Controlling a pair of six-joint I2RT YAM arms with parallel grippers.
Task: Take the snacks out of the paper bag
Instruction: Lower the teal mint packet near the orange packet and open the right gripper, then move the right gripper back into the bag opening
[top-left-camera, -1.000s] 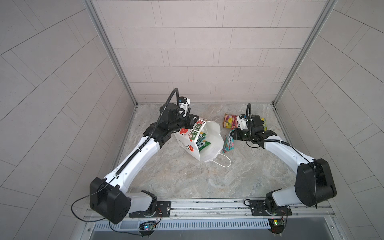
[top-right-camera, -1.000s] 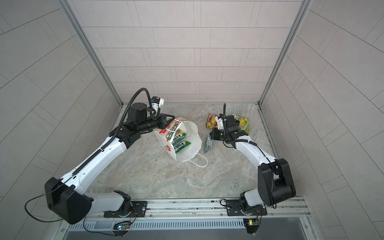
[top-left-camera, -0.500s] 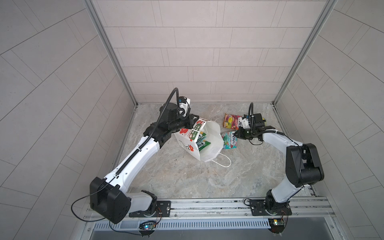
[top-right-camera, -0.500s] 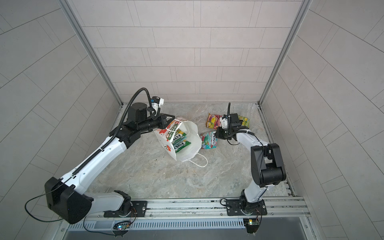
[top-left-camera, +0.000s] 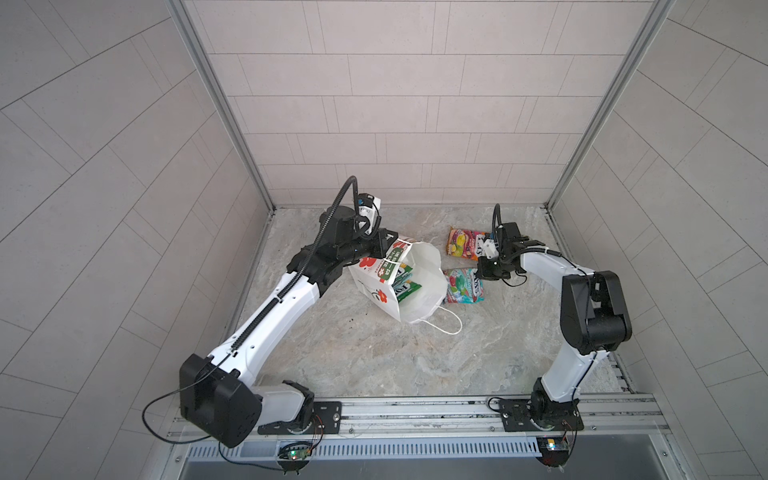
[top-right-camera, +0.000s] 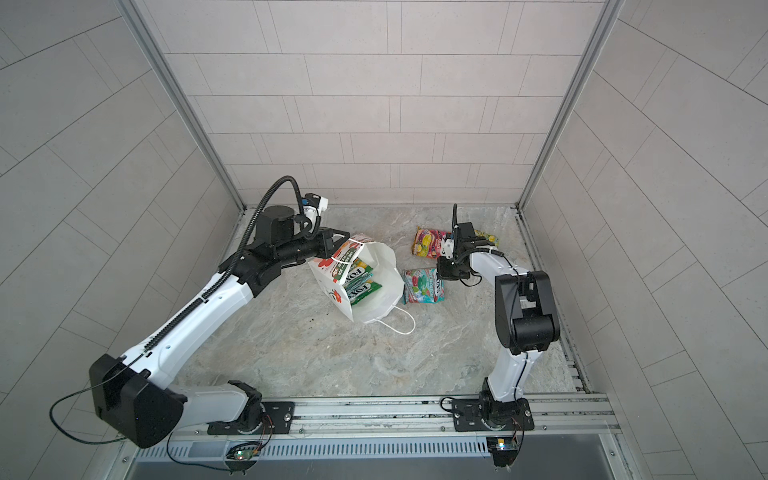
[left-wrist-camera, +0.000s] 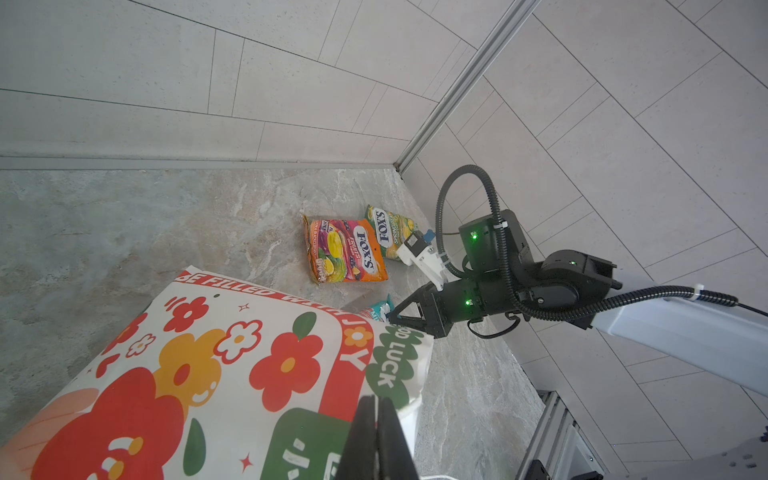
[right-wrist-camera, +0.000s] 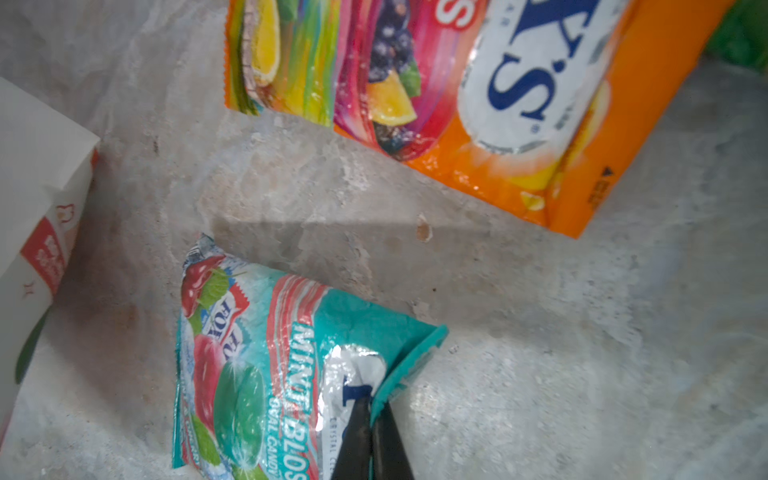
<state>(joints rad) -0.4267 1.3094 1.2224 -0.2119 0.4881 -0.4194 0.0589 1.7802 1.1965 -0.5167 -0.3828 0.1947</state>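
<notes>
Snacks (top-right-camera: 424, 286) lay split in both top views: green packets (top-left-camera: 405, 286) inside the tipped, open paper bag (top-left-camera: 424, 266), whose rim the left gripper (top-left-camera: 392, 246) held; a teal packet (top-left-camera: 463, 286) and an orange packet (top-left-camera: 462, 243) on the table (top-left-camera: 374, 353) beside it. From the left wrist, the jaws were pressed together on the bag's printed edge. From the right wrist, the right gripper (right-wrist-camera: 372, 405) pinched the teal packet's edge.

Matt paper bag (top-left-camera: 424, 291); beside it, teal packet (right-wrist-camera: 266, 374) and orange packet (right-wrist-camera: 457, 83) of glossy, crinkled film; worktop (top-left-camera: 374, 357) of matt, mottled stone.
</notes>
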